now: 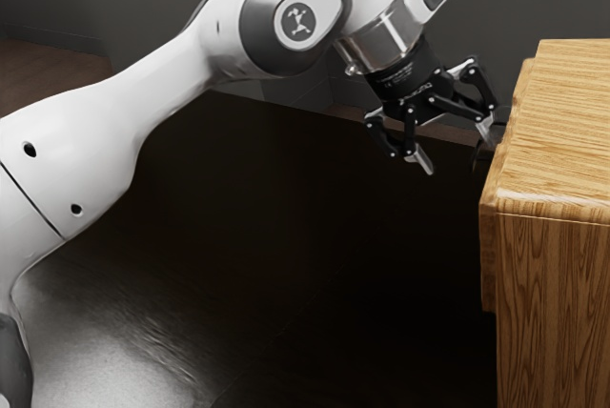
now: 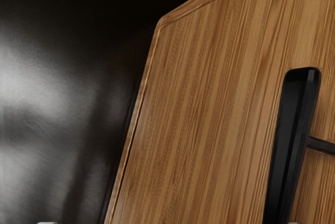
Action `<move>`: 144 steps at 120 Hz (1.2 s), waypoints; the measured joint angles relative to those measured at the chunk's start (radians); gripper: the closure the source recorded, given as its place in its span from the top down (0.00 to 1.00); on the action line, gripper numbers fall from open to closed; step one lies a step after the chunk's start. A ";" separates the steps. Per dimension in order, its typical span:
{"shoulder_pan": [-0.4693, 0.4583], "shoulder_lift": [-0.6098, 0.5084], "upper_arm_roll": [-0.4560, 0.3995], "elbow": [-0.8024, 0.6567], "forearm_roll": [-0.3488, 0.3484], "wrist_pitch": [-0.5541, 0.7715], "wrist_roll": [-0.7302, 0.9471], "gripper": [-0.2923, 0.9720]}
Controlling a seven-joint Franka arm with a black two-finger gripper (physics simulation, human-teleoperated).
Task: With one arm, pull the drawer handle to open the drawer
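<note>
One black handle (image 2: 293,145), partly cut off, faces the spread hand (image 1: 455,149).

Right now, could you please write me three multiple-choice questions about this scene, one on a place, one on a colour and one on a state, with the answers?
1. Where in the exterior view does the wooden cabinet stand?
A) at its left
B) at its right
C) under the arm

2. What colour is the drawer handle?
A) black
B) silver
C) red

3. In what state is the gripper?
A) shut on the handle
B) open
C) holding a cup

Answers:
1 B, it stands at that view's right edge.
2 A, the wrist view shows a black bar on the wood.
3 B, its fingers are spread apart and clamp nothing.
</note>
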 joint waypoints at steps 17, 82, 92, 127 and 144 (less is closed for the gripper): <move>0.009 -0.006 0.006 0.000 0.013 -0.024 0.007 0.63; 0.069 -0.047 0.055 -0.010 0.039 -0.107 0.058 0.63; 0.074 -0.060 0.077 -0.011 0.034 -0.119 0.069 0.63; 0.090 -0.084 0.121 -0.013 0.031 -0.165 0.108 0.63; 0.094 -0.086 0.149 -0.018 0.031 -0.187 0.128 0.63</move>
